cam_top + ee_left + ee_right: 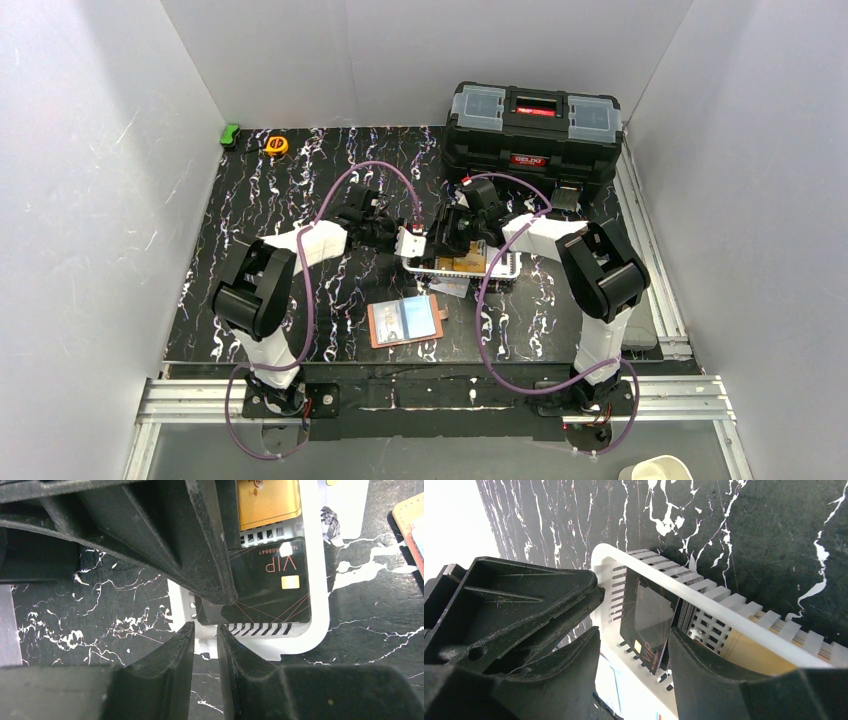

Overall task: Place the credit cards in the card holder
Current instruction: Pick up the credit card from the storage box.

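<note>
Salmon-pink, the card holder (405,320) is seen lying unfolded on the table (260,220), nearest the arm bases and apart from the white basket (505,268) just beyond. A black card (270,590) and an orange card (267,502) are contained in that basket. Its rim is pinched by the left end effector (205,630), while the black card is straddled by the right end effector (631,645), jaws spread apart. Farther back, a black toolbox (535,125), a yellow tape measure (276,145) and a green object (230,134) are set.

Black marbled table (250,250). Toolbox (533,125) back right, white basket (508,266) middle, open card holder (405,320) front. Tape measure (276,145) and green item (230,134) back left.
</note>
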You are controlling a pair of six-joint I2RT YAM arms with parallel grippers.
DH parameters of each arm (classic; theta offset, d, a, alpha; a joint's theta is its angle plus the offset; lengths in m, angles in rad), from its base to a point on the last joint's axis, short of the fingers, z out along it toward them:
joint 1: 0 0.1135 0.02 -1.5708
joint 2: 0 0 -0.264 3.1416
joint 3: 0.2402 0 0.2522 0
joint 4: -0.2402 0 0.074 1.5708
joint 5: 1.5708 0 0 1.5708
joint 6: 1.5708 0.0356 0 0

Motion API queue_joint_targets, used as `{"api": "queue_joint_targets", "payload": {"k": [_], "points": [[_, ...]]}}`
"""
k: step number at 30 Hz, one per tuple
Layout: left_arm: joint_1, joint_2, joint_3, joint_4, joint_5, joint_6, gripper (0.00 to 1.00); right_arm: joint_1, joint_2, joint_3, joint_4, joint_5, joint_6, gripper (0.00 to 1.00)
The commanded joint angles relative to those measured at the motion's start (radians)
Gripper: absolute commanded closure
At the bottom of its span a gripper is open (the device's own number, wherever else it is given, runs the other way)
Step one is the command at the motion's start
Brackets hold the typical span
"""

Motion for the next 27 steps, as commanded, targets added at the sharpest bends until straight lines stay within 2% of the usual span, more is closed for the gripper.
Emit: {"api": "queue_joint_targets", "payload": {"k": [1,9,16,23,25,27], "points": [[0.012,-0.053,-0.022,-0.024,0.01,-0.015,0.78,0.011,-0.035,0.012,0.018,-0.008,-0.017,0.42],[0.016,-0.065,-0.034,-0.032,0.01,-0.02,0.79,0.032,-0.076,0.027,-0.016,0.023,-0.055,0.45],[0.016,-0.072,-0.039,-0.037,0.007,-0.021,0.8,0.035,-0.087,0.019,0.016,0.007,-0.055,0.59],[0.016,-0.081,-0.041,-0.038,0.007,-0.029,0.8,0.035,-0.041,0.028,0.01,-0.015,-0.044,0.61],[0.017,-0.084,-0.041,-0.037,0.005,-0.031,0.81,0.037,-0.026,0.026,0.022,-0.022,-0.036,0.65],[0.018,-0.085,-0.041,-0.035,0.004,-0.034,0.81,0.038,-0.015,0.025,0.033,-0.03,-0.03,0.74]]}}
